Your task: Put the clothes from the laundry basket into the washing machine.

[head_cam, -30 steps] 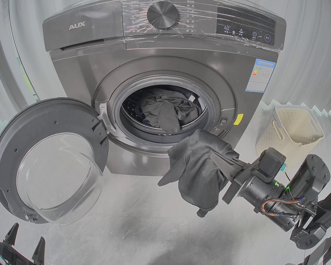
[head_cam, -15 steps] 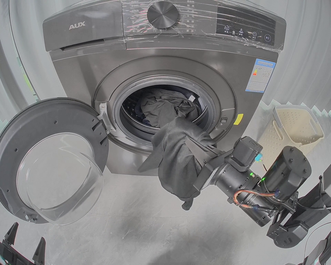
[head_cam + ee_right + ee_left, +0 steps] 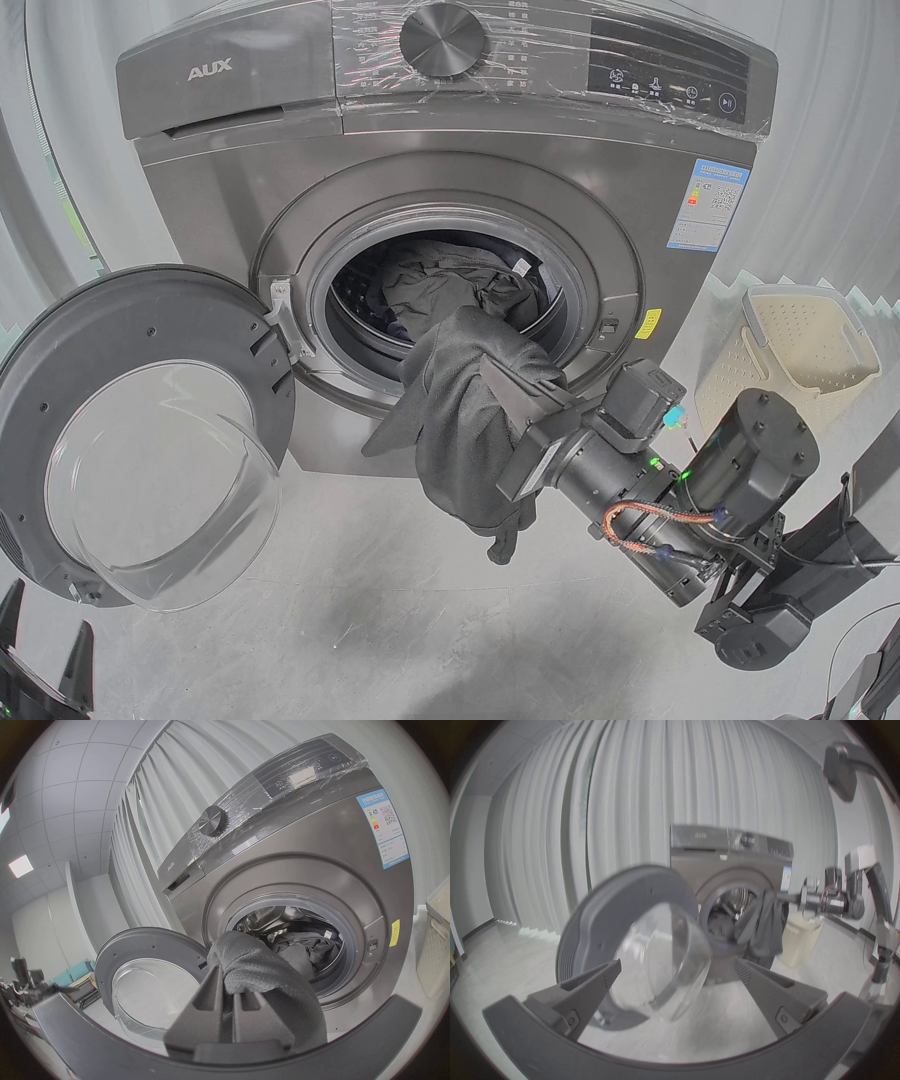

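Note:
A grey front-loading washing machine stands with its round door swung wide to the left. Dark clothes lie inside the drum. My right gripper is shut on a dark grey garment, which drapes over the fingers and hangs down just in front of the lower rim of the drum opening. In the right wrist view the same garment bulges over the shut gripper. My left gripper is low at the left, open and holding nothing, in front of the door.
A cream perforated laundry basket stands on the floor to the right of the machine, beside my right arm. Pale curtains hang behind. Bare grey floor lies in front of the machine.
My right gripper has carried the dark garment left and forward, from below the drum's right side to the lower rim of the opening. The left gripper has risen slightly.

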Controlling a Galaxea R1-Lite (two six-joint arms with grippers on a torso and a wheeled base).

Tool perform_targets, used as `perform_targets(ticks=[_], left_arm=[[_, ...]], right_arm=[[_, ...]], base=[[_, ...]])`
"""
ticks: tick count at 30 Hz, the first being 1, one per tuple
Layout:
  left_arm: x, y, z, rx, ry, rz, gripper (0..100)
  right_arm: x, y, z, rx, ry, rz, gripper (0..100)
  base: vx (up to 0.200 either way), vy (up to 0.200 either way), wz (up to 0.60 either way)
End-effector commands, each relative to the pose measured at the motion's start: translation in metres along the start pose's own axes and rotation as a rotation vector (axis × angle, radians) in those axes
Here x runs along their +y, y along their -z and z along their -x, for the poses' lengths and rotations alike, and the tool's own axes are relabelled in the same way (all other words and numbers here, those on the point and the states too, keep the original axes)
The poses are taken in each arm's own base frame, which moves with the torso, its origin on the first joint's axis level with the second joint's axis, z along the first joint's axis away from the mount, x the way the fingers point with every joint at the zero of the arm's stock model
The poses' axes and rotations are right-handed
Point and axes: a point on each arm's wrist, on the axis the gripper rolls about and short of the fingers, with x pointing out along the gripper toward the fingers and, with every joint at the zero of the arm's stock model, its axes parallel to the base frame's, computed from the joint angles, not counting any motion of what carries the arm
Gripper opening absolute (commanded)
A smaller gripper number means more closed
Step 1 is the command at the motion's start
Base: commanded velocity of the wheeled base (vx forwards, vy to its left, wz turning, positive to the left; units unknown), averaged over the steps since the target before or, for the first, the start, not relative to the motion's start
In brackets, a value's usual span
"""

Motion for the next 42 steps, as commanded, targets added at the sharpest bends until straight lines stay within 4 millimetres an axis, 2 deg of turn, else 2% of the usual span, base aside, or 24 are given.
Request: perform_targets(ticks=[1, 4, 5, 6, 12, 13, 14, 20, 22, 32, 42], left_arm=[[-0.001, -0.088, -0.03, -0.098, 0.094, 0.044, 100], [-0.004, -0.068, -0.056, 0.092, 0.315, 0.059, 100], [-0.004, -0.068, -0.056, 0.092, 0.315, 0.059, 100], [-0.004, -0.063, -0.072, 0.173, 0.386, 0.043, 100], [-0.007, -0.057, -0.11, 0.253, 0.492, 0.015, 100], [-0.007, -0.057, -0.11, 0.253, 0.492, 0.015, 100], [-0.013, -0.055, -0.12, 0.276, 0.554, 0.032, 100], [-0.033, -0.043, -0.148, 0.374, 0.696, 0.087, 100], [-0.045, -0.036, -0.164, 0.404, 0.744, 0.095, 100], [-0.078, -0.006, -0.207, 0.47, 0.789, 0.095, 100], [-0.099, -0.003, -0.238, 0.476, 0.805, 0.166, 100]], right_arm=[[0.002, -0.001, -0.007, -0.026, -0.004, -0.005, 0], [-0.001, -0.004, -0.013, -0.045, 0.004, -0.004, 0], [-0.001, -0.004, -0.013, -0.045, 0.004, -0.004, 0], [-0.003, -0.005, -0.016, -0.055, 0.01, -0.003, 0], [-0.006, -0.012, -0.023, -0.086, 0.018, -0.001, 0], [-0.006, -0.012, -0.023, -0.086, 0.018, -0.001, 0], [-0.007, -0.012, -0.024, -0.083, 0.015, 0.004, 0], [-0.011, -0.009, -0.031, -0.093, 0.015, 0.008, 0], [-0.012, -0.011, -0.033, -0.104, 0.006, 0.01, 0], [-0.012, -0.011, -0.033, -0.102, 0.004, 0.012, 0], [-0.007, -0.009, -0.031, -0.091, -0.008, 0.009, 0]], base=[[0.0, 0.0, 0.0], [0.0, 0.0, 0.0], [0.0, 0.0, 0.0], [0.0, 0.0, 0.0], [0.0, 0.0, 0.0], [0.0, 0.0, 0.0], [0.0, 0.0, 0.0], [0.0, 0.0, 0.0], [0.0, 0.0, 0.0], [0.0, 0.0, 0.0], [0.0, 0.0, 0.0]])
